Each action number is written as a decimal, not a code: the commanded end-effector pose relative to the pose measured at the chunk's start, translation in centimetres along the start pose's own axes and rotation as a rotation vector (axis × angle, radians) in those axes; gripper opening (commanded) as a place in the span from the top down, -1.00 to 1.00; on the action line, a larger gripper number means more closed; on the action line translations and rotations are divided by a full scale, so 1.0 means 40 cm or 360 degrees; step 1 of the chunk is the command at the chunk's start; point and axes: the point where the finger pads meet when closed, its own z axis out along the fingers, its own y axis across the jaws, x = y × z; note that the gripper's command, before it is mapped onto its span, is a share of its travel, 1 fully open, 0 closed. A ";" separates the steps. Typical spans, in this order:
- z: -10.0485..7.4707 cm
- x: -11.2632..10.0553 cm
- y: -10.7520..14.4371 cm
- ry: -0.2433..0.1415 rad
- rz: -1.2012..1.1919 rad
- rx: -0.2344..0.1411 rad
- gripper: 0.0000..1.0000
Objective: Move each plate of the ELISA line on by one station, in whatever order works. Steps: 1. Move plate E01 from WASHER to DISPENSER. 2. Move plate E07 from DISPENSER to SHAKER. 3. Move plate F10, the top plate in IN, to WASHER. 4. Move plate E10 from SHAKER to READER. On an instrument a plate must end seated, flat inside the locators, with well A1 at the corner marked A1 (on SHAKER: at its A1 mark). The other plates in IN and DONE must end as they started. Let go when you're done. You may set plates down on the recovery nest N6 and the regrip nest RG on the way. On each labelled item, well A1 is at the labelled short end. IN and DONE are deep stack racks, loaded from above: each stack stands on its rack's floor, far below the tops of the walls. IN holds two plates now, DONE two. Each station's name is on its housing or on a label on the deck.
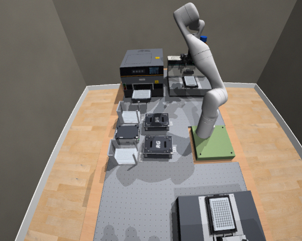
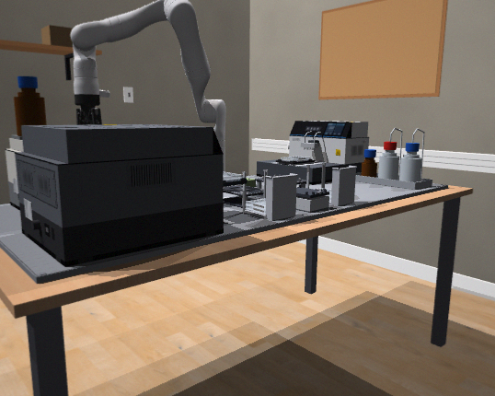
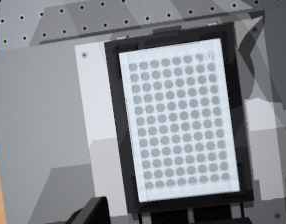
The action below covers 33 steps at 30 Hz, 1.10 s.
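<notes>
My gripper (image 1: 186, 61) (image 2: 88, 116) is open and empty. It hangs straight above the instrument at the back right of the deck. In the wrist view a white well plate (image 3: 178, 120) (image 1: 190, 80) sits flat in that instrument's black nest (image 3: 113, 115); a small label at its top right corner is too blurred to read. Another white plate (image 1: 141, 94) lies on the tray of the black instrument (image 1: 142, 67) (image 2: 122, 184) at the back left. A third plate (image 1: 222, 213) sits in the instrument at the front right. The dark station (image 1: 127, 131) between the two racks bears no plate. My fingertips are hidden in the exterior view.
Two deep racks (image 1: 120, 110) (image 1: 111, 152) with white plates stand left of nests N6 (image 1: 156, 120) and RG (image 1: 158, 144). The arm's green base (image 1: 218, 147) stands right of them. Bottles (image 2: 398, 161) stand at the deck's far end; a brown bottle (image 2: 28, 105) stands near my gripper.
</notes>
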 end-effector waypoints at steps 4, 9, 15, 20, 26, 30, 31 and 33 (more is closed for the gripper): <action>-0.002 0.034 0.000 -0.0005 0.0000 0.0000 -1.00; -0.002 0.076 0.000 -0.0005 0.0000 0.0000 -1.00; -0.002 0.084 0.000 -0.0005 0.0000 0.0000 -1.00; -0.002 0.084 0.000 -0.0005 0.0000 0.0000 -1.00; 0.008 0.084 0.000 -0.0005 0.0000 0.0000 -1.00; 0.021 0.084 0.000 -0.0005 0.0000 0.0000 -1.00; 0.025 0.084 0.000 -0.0005 0.0000 0.0000 -1.00; 0.031 0.084 0.000 -0.0005 0.0000 0.0000 -1.00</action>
